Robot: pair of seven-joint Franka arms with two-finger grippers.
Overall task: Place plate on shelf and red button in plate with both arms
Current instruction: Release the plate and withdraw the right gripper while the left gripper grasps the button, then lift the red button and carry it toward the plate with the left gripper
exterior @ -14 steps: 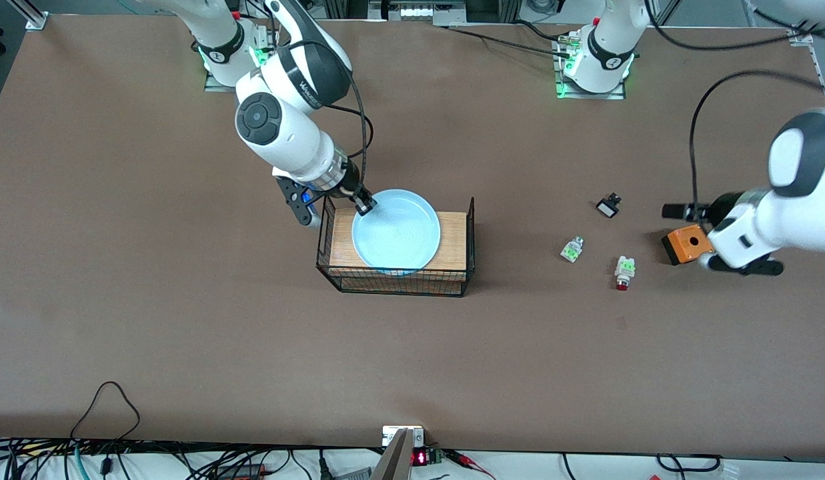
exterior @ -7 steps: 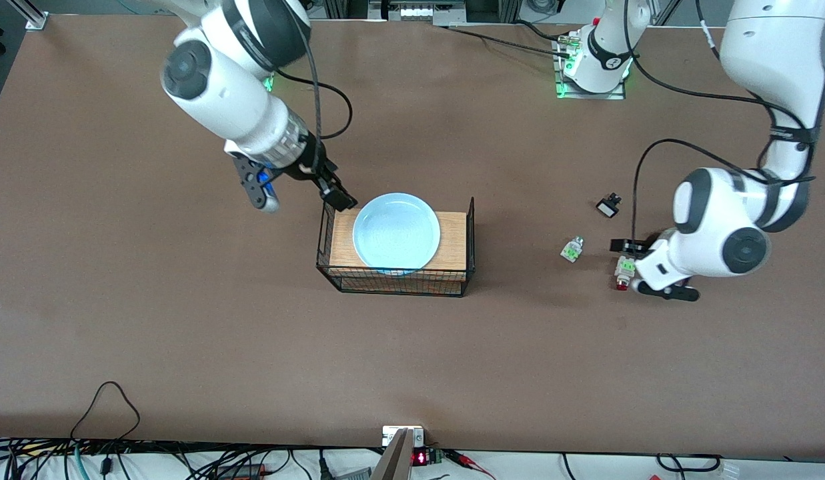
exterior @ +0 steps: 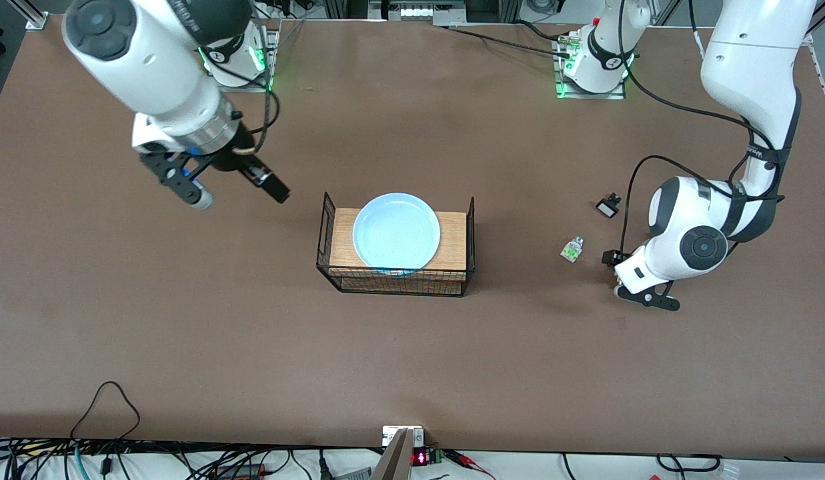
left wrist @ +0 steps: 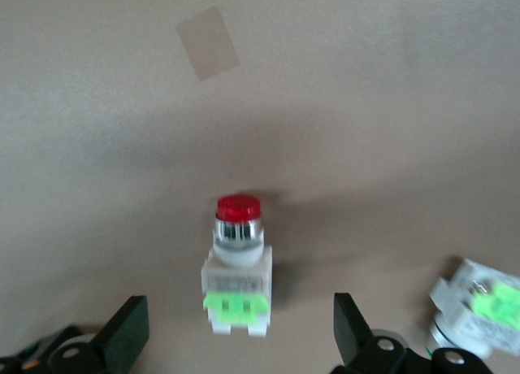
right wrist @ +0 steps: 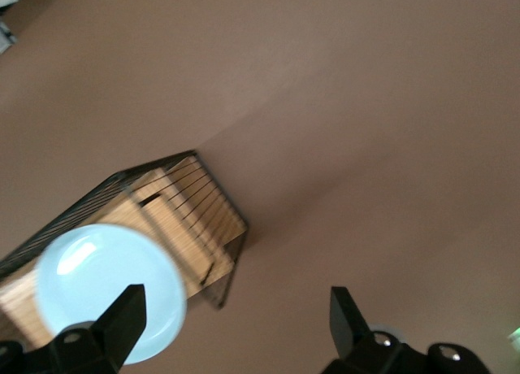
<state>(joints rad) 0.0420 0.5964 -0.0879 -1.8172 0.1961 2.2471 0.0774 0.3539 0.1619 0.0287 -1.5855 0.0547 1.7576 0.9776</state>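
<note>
Now the plate (exterior: 396,231) sits flat on a wooden board (exterior: 452,240) inside a black wire basket (exterior: 393,283), in the middle of the brown worktop (exterior: 412,360). It is round and light blue, and nothing is touching it.

The right hand (exterior: 235,188) is up in the air over the bare worktop, toward the right arm's end and apart from the basket. Its two fingers are spread wide and it holds nothing. In the right wrist view the plate (right wrist: 110,291) and basket (right wrist: 213,228) show below it.

The left hand (exterior: 631,279) is low over the red button at the left arm's end of the worktop. Its fingers are spread wide too, with nothing in them. The left wrist view shows the red button (left wrist: 237,275) lying on the worktop between the two black fingers (left wrist: 351,325) (not touching either one). Its red cap points away from the hand.

A second white and green part (exterior: 572,249) lies close by, nearer the basket. A small black part (exterior: 608,205) lies farther from the front camera.
</note>
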